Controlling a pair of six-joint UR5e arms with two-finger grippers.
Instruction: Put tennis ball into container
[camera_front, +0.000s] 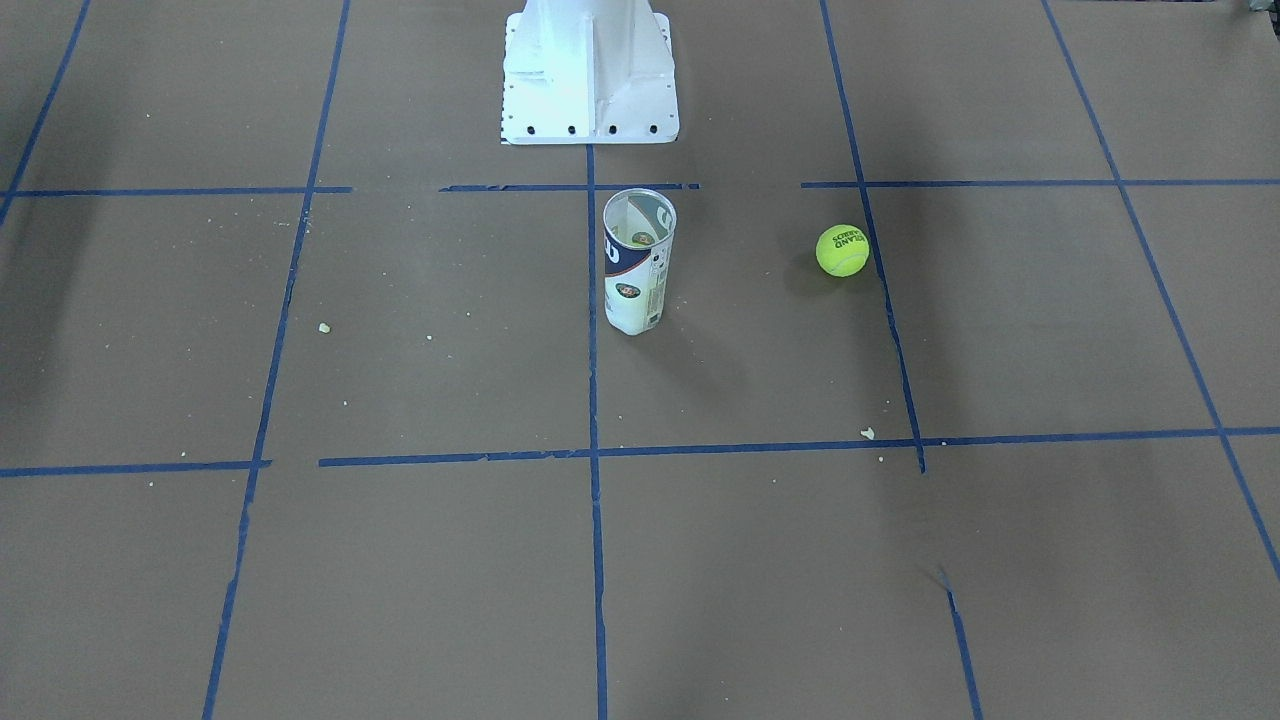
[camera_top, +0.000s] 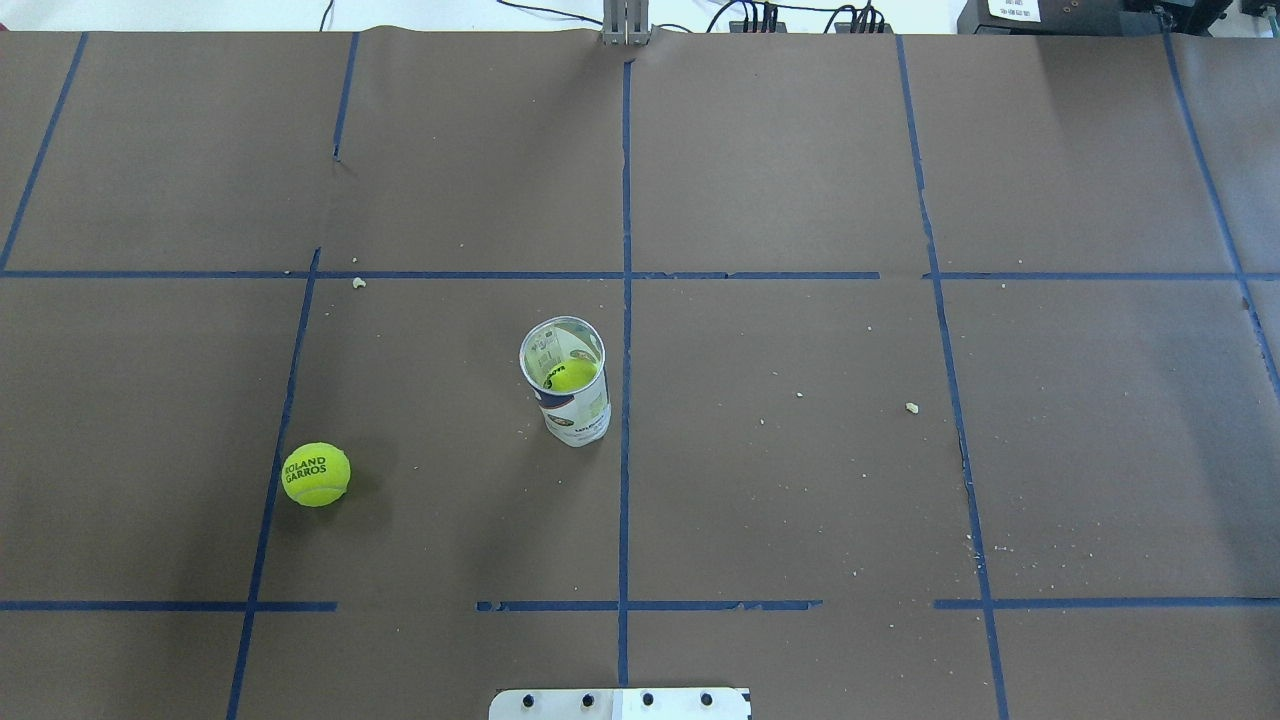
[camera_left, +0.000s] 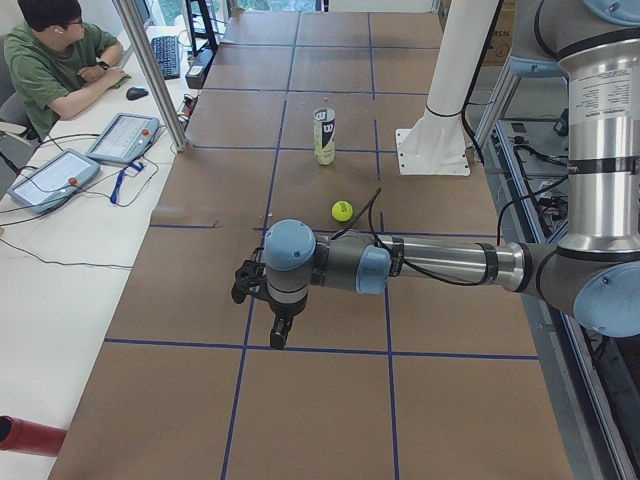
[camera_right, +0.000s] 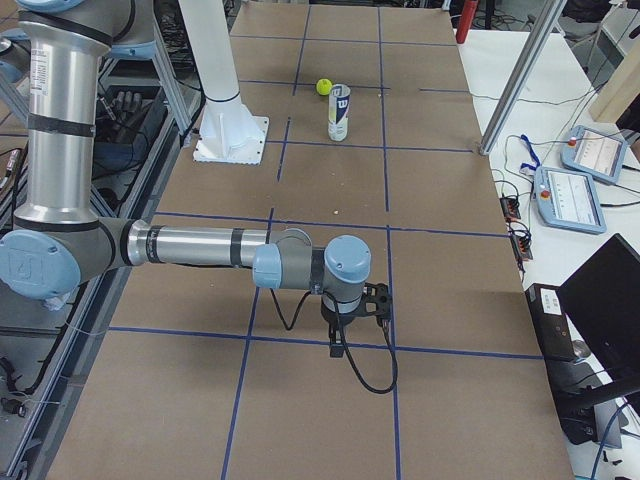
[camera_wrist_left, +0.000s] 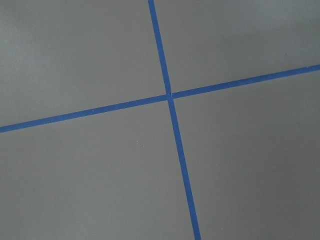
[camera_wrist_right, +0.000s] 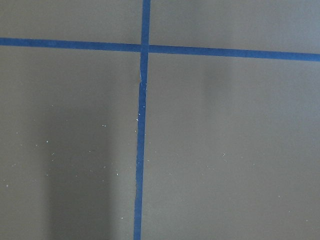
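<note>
The tennis ball lies on the brown paper on my left side, with dark lettering on top; it also shows as the tennis ball in the front view. The container stands upright near the table's middle, mouth open, and a second yellow-green ball sits inside it. My left gripper hangs over the table's left end, well away from the ball. My right gripper hangs over the right end, far from the can. I cannot tell whether either gripper is open or shut. Both wrist views hold only paper and blue tape.
The white pedestal stands just behind the can on the robot's side. Blue tape lines grid the paper, with small crumbs scattered about. A seated operator, teach pendants and a metal post line the far table edge.
</note>
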